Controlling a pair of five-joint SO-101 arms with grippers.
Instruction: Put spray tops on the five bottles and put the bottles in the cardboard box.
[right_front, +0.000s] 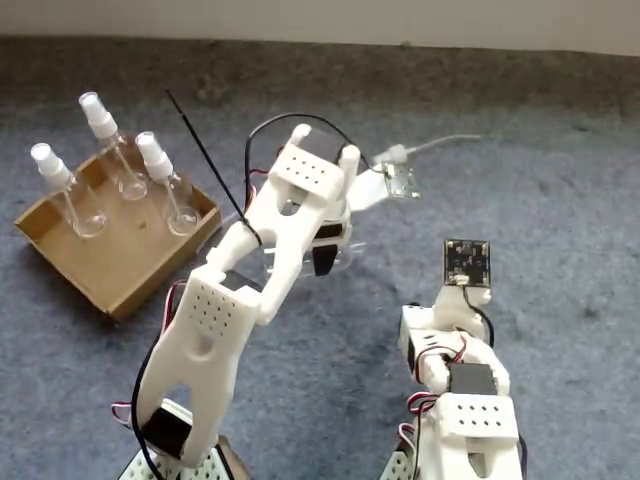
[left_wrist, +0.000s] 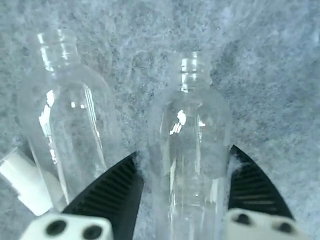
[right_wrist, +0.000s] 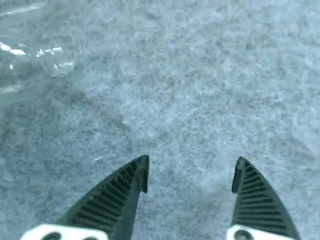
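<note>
Three of the five bottles are seen finished. Each is fitted with a spray top and stood upright in the cardboard box, which is set at about 9 o'clock on the desk in the high view. Within the box, the first capped bottle is placed toward 9 o'clock, the second capped bottle toward 12 o'clock and the third capped bottle toward 3 o'clock.

Two bottles are left, both laid on the desk with bare necks. The nearer bare bottle is flanked by the fingers of the left hand, which is held open around it; a firm grip is not judged to be made yet. The other bare bottle is laid just beside it, slightly apart. A white piece is seen next to that bottle; whether it is a spray top cannot be told.

A loose spray top is found at about 1 o'clock from the middle of the high view, its tube pointed toward 2 o'clock.

The right hand is held open over bare desk, with nothing between its fingers.

The task is judged to be roughly three fifths done: two tops are to be fitted and two bottles boxed.
</note>
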